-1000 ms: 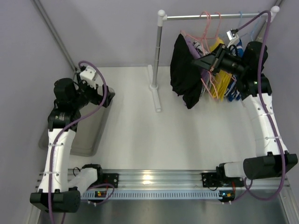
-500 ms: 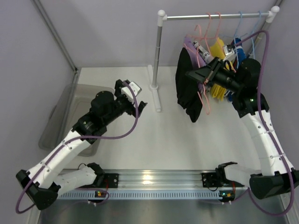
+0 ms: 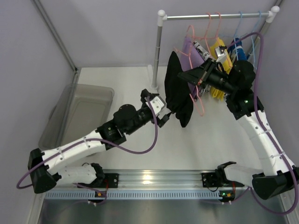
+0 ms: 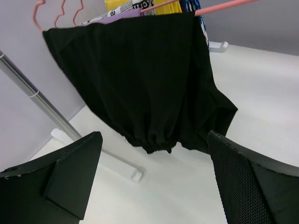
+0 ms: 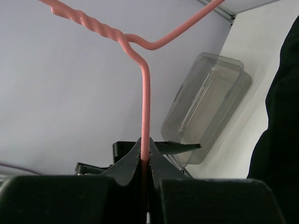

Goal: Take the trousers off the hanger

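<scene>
Gripping the pink hanger [image 5: 145,102] by its wire, your right claw [image 5: 145,156] is clamping fully closed | black trousers [image 4: 140,79] are hanging over that hanger, lilac trousers [image 3: 189,49] behind | your left claw [image 3: 157,110] is gaping wide, empty, facing the black hem.

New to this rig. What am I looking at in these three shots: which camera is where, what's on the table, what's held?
Two white robot arms are bolted at the near edge of a white table. The wide picture looks down from above and behind them; the other two come from a camera on each wrist. On the table are a clear plastic bin and a metal clothes rail with garments on hangers. The right gripper is shut on a pink wire hanger that carries folded black trousers. The left gripper is open, facing the trousers' lower edge and holding nothing.
</scene>
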Controlling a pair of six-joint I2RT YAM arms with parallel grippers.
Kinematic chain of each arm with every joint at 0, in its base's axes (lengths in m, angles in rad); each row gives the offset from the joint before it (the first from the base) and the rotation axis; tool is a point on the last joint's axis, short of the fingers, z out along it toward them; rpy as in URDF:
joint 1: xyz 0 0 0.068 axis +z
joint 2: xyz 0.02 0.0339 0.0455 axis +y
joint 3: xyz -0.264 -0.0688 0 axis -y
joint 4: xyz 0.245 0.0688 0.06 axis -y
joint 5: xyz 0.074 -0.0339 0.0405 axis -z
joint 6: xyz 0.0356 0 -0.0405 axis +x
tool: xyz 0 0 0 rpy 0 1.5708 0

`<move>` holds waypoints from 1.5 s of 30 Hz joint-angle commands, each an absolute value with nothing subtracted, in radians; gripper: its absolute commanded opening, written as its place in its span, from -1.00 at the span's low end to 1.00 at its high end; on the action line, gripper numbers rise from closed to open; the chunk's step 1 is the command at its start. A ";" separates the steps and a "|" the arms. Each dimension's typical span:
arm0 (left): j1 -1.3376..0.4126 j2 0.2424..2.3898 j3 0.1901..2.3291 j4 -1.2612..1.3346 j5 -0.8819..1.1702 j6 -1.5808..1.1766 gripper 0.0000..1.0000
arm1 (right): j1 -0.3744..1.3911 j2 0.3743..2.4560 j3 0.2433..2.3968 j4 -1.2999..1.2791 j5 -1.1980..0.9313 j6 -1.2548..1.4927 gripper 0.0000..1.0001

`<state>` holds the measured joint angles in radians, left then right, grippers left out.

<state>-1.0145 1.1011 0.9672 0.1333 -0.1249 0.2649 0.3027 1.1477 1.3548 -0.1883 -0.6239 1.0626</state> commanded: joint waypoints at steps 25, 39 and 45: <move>-1.020 1.348 1.144 0.552 -0.253 0.371 0.66 | 0.437 1.109 1.399 -0.011 -0.634 1.040 -1.00; -0.996 1.384 1.167 0.519 -0.282 0.387 0.21 | 0.437 1.088 1.385 0.060 -0.669 1.068 -1.00; -0.994 1.408 1.193 0.495 -0.270 0.379 0.34 | 0.443 1.085 1.374 0.092 -0.689 1.089 -1.00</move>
